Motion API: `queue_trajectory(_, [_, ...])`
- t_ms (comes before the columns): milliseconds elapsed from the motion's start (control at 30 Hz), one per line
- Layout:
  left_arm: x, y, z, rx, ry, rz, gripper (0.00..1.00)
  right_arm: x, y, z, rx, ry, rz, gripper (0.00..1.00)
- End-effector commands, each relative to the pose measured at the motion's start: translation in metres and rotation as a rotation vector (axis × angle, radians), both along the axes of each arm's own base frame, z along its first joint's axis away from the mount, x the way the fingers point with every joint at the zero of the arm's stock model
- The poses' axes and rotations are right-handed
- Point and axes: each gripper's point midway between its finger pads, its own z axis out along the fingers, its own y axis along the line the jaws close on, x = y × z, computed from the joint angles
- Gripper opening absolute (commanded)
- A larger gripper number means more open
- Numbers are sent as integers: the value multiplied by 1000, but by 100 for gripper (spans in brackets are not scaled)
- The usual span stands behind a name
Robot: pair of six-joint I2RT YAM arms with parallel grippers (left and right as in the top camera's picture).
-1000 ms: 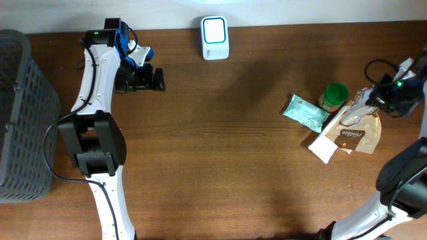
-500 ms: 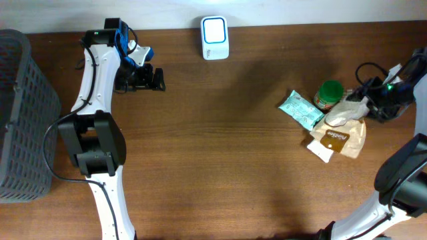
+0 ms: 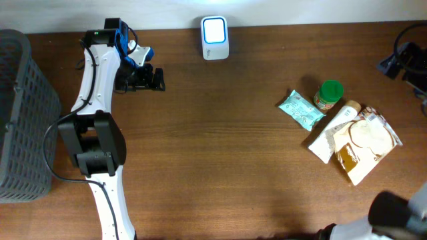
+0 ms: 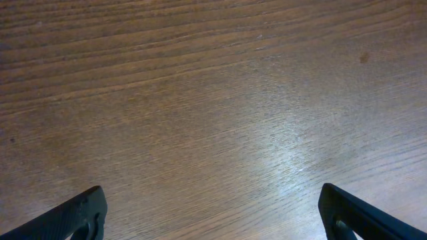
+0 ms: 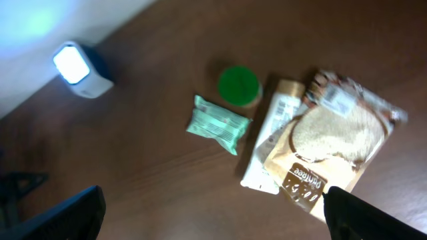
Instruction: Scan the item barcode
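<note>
The barcode scanner (image 3: 215,38), a small white unit with a glowing screen, stands at the far edge of the wooden table (image 3: 220,167). The goods lie in one cluster well apart from it, off toward the right arm's side and nearer the robot than the scanner is.

The tan bag with a round clear window lies flat at the end of that cluster farthest from the scanner. It has a brown printed panel at one end and a white label at the opposite corner, which is too blurred to read. It partly overlaps a white tube with a tan cap (image 3: 329,135), which lies on the scanner side of it. A jar with a green lid (image 3: 331,91) stands upright just beside the tube's cap. A pale green snack packet (image 3: 301,111) lies closest to the scanner, near the jar and the tube – whether it touches either I cannot tell.

The right gripper (image 5: 212,197) is raised above the table. Its fingers are spread wide with nothing between them, and its wrist camera looks down on both the cluster and the scanner.

The left gripper (image 3: 159,80) sits on the other side of the scanner, near the table's far edge. Its fingers are also wide apart and empty – its wrist view shows only bare wood grain between them. A grey mesh basket (image 3: 20,120) stands farther out on that side, well apart from the scanner.
</note>
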Motion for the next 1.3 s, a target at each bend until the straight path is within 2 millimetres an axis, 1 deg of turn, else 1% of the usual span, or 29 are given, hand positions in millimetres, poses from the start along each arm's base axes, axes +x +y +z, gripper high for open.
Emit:
queue_trajectory(0, [0, 1, 7, 7, -16, -5, 99, -21, 31, 30, -71, -78, 94, 98])
queue_trajectory(133, [0, 1, 7, 7, -16, -5, 99, -39, 66, 49, -114, -144, 208, 98])
queue_trajectory(200, [0, 1, 7, 7, -16, -5, 99, -50, 87, 60, -150, -191, 298, 98])
queue_trajectory(267, [0, 1, 7, 7, -16, -5, 99, -59, 98, 67, -174, -222, 338, 98])
queue_trajectory(300, [0, 1, 7, 7, -15, -5, 99, -69, 103, 74, -194, -248, 349, 98])
queue_trajectory(433, [0, 1, 7, 7, -15, -5, 99, -80, 107, 82, -207, -282, 350, 98])
queue_trajectory(533, [0, 1, 7, 7, -16, -5, 99, -82, 107, 83, -209, -288, 349, 98])
queue_trajectory(700, [0, 1, 7, 7, -16, -5, 99, -81, 102, 81, -233, -273, 334, 98])
queue_trajectory(833, [0, 0, 7, 7, -15, -6, 99, -78, 101, 77, -283, -267, 395, 98])
queue_trajectory(967, [0, -2, 7, 7, -15, -11, 99, -71, 104, 77, -354, -325, 414, 98])
queue_trajectory(1033, [0, -2, 7, 7, -16, -11, 99, -63, 108, 76, -401, -411, 418, 98])
queue_trajectory(1167, [0, -2, 7, 7, -15, -11, 99, -55, 117, 58, -449, -581, 424, 98])
queue_trajectory(1233, [0, -2, 7, 7, -15, -11, 99, -55, 123, 42, -471, -676, 427, 98])
queue_trajectory(1267, [0, -2, 7, 7, -16, -12, 99, -57, 126, 29, -483, -723, 426, 98])
